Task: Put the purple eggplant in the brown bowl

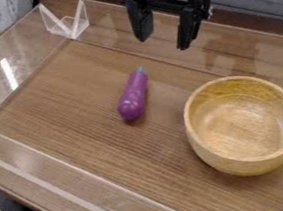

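Item: brown bowl [246, 124]. Round, light wood with visible grain and a thick rim. Sits upright at the lower right of the frame on the tabletop [66, 119]. Interior fully in view and holds nothing.

Item: purple eggplant [132, 95]. Small, glossy, elongated, fatter end toward the bottom of the frame. Lies on the wood grain near the centre of the frame, left of the bowl and apart from it, not inside any container.

Item: end effector [168, 24]. Black, at the top centre of the frame, pointing downward, fingers spread apart with nothing between them. Hangs above and behind the eggplant, touching neither eggplant nor bowl.

Item: clear plastic wall [15, 57]. Transparent panels border the wooden surface along the left and lower edges, enclosing eggplant and bowl in one shallow tray-like area.
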{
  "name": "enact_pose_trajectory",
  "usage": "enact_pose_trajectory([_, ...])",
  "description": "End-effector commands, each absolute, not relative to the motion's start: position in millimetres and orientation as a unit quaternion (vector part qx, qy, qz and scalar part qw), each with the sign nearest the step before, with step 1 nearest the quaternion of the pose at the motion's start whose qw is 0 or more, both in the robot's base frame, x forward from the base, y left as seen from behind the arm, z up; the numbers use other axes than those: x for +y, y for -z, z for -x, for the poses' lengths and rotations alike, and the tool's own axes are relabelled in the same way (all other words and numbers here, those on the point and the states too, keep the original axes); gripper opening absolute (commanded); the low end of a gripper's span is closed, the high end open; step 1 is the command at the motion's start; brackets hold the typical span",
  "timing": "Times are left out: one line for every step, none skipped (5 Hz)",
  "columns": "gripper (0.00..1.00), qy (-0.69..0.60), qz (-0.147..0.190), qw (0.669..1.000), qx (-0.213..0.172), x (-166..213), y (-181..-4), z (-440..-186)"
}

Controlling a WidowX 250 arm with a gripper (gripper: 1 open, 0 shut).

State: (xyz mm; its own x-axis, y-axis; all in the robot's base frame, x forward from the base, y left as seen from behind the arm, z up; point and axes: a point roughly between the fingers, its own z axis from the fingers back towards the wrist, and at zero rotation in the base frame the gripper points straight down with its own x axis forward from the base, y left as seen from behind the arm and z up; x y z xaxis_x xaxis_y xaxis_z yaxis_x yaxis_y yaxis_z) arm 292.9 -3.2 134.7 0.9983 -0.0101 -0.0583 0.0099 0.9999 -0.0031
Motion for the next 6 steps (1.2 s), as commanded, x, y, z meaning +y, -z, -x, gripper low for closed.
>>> enact_pose_trajectory([1.0, 0.005, 0.004, 0.999, 0.035, -3.3, -131.5, -291.2])
enact_pose_trajectory([1.0, -0.002, 0.006, 0.999, 0.039, -1.1, -127.7, -288.2])
enact_pose_trajectory([1.0, -0.022, 0.007, 0.999, 0.037, 5.6, -121.2, -283.6])
enact_pose_trajectory([1.0, -0.04, 0.005, 0.999, 0.028, 17.3, -114.9, -278.9])
enact_pose_trajectory([0.0, -0.081, 0.006, 0.997, 0.017, 34.7, -110.7, -271.2])
enact_pose_trajectory([1.0, -0.107, 0.005, 0.994, 0.008, 50.1, -107.1, -263.0])
